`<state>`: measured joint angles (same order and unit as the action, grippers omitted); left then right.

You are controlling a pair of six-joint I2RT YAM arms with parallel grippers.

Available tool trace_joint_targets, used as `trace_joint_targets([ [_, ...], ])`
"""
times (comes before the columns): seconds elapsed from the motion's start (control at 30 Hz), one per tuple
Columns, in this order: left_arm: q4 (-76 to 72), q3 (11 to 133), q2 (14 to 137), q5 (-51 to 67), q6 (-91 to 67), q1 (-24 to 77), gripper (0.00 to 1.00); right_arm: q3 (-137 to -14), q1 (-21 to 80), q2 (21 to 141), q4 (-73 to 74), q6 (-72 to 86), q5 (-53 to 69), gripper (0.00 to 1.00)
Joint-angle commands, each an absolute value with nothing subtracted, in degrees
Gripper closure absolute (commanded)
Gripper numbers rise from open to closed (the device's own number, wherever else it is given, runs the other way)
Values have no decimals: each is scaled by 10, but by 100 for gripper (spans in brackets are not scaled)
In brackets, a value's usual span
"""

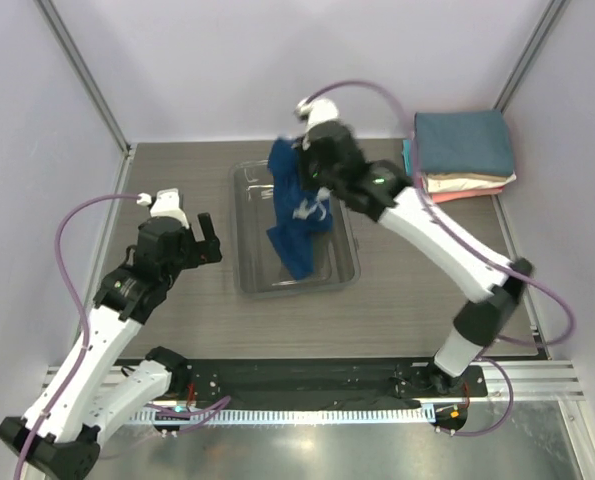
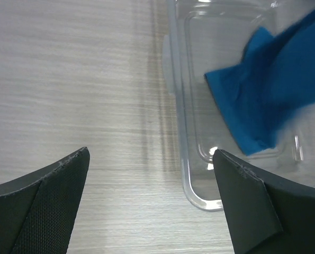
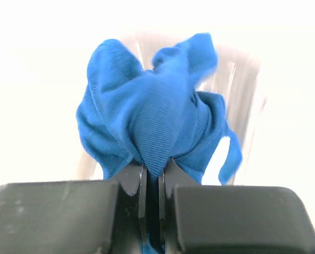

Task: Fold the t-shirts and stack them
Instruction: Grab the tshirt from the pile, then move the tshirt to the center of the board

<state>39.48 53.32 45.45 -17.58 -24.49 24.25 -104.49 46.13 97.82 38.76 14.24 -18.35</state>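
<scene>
Over the clear plastic bin (image 1: 239,240) at the middle of the table (image 1: 202,325), we have the royal-blue t-shirt (image 1: 295,225) hanging bunched from the right jaws, which are pinched fully shut on a gather of its fabric. The right wrist view shows the ribbed cloth squeezed between them. Its lower end reaches down into the bin, so we judge the lift is meant to clear the walls before the shirt can be spread for folding. A bit of white print (image 1: 312,210) shows among the creases. The left jaws stand wide open and hold nothing, hovering over bare table just left of the bin, well placed, we think, to catch a free hem. At the far right corner sits the stack of folded tees (image 1: 464,150), slate-blue on top, well apart from the bin, which leaves the near table for folding. We work on a grey-brown wood-grain table, walled by pale lavender panels with metal corner posts.
</scene>
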Motion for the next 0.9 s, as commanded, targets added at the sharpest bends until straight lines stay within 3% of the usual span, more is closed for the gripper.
trace_joint_targets([
  [0.0, 409, 547, 504, -198, -293, 240, 0, -1138, 461, 834, 309, 81, -252, 99],
  [0.23, 317, 543, 641, -199, -366, 240, 0, -1023, 461, 606, 124, 29, -234, 99],
  [0.37, 249, 561, 768, -195, -378, 236, 1, -989, 461, 546, 69, 3, -214, 99],
  [0.47, 226, 592, 874, -165, -378, 236, 19, -1002, 461, 531, 83, -18, -210, 99],
  [0.5, 224, 601, 901, -156, -381, 236, 32, -1003, 461, 526, 87, -22, -211, 99],
  [0.57, 221, 613, 954, -128, -390, 236, 48, -1001, 461, 521, 96, -31, -215, 99],
  [0.6, 217, 620, 965, -117, -393, 237, 68, -1001, 461, 517, 99, -33, -217, 99],
  [0.7, 209, 620, 971, -104, -396, 262, 99, -1000, 461, 512, 102, -41, -229, 99],
  [0.87, 226, 630, 948, -150, -408, 361, 100, -1013, 461, 519, 91, -46, -262, 99],
])
